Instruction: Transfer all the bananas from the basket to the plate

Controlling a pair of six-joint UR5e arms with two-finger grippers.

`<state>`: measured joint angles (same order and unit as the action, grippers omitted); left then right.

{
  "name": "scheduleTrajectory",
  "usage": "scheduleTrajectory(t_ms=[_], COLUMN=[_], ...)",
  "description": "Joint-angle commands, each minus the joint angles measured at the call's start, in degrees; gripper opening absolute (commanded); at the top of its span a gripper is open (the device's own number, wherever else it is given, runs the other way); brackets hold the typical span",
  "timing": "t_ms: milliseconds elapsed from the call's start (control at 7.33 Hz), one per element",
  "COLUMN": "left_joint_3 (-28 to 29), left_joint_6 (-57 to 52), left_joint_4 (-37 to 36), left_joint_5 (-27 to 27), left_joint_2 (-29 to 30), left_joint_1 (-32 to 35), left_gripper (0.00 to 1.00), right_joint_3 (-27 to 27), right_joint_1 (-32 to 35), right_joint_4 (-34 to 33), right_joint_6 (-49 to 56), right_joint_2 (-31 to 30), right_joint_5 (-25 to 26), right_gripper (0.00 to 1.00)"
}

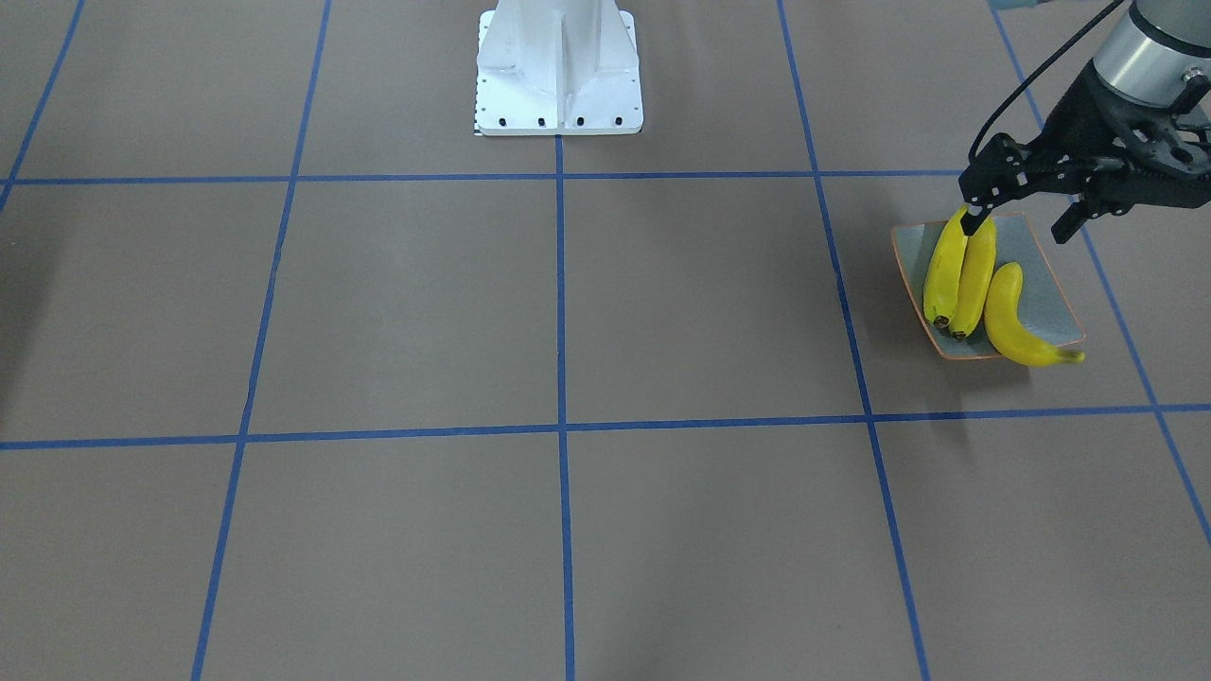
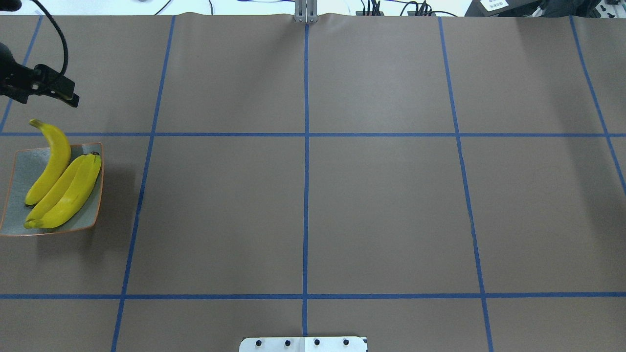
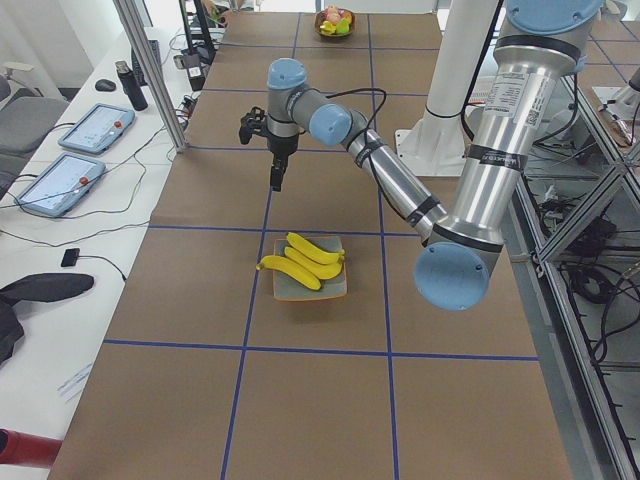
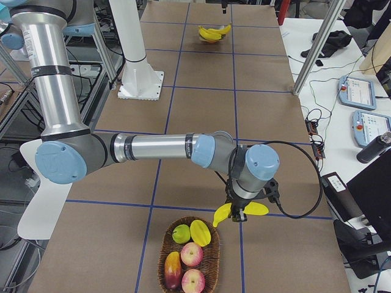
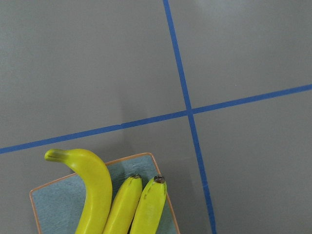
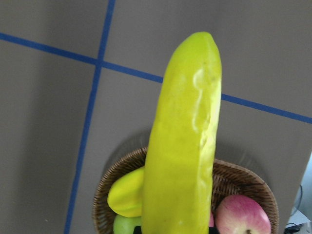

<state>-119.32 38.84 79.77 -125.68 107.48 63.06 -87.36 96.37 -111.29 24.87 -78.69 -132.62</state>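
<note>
Filling the right wrist lens, a fourth banana hangs clamped in the right gripper just above the wicker basket of other fruit. At the table's opposite end, three bananas lie on the plate, with the left gripper spread wide, raised near it.

I work in a robotics lab. My table is covered in brown paper, divided into squares by blue tape. In the front view, my white bolted pedestal stands at twelve o'clock. In the left-end view, a white desk at nine o'clock holds two teach pendants and loose cables, with an aluminium frame post at eleven.
</note>
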Motion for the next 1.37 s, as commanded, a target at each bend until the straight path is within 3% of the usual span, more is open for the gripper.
scheduleTrajectory(t_ms=[0,137,546,819,1229], left_joint_3=[1.5,2.1,9.0,14.4,21.7], left_joint_6=[10.6,17.3,39.1,48.0,61.7], left_joint_4=[0.0,2.6,22.6,26.1,42.4], left_joint_5=[0.1,0.1,0.2,0.3,0.4], left_joint_2=[7.2,9.7,13.9,20.5,23.0], left_joint_1=[-5.6,-7.1,-13.1,-13.8,-13.8], left_gripper=[0.99,0.99,0.99,0.99,0.98], right_joint_3=[-9.0,-13.1,-20.1,-23.1,-21.4], right_joint_1=[-6.4,-9.5,-18.6,-25.2,-35.6], right_joint_4=[0.0,0.0,0.2,3.5,30.1], right_joint_6=[-12.6,-21.1,-40.6,-51.5,-81.0], right_joint_2=[0.6,1.6,6.1,10.7,12.1], right_joint_5=[-2.9,-5.3,-12.2,-15.8,-15.9], right_gripper=[0.0,0.0,0.0,0.0,0.0])
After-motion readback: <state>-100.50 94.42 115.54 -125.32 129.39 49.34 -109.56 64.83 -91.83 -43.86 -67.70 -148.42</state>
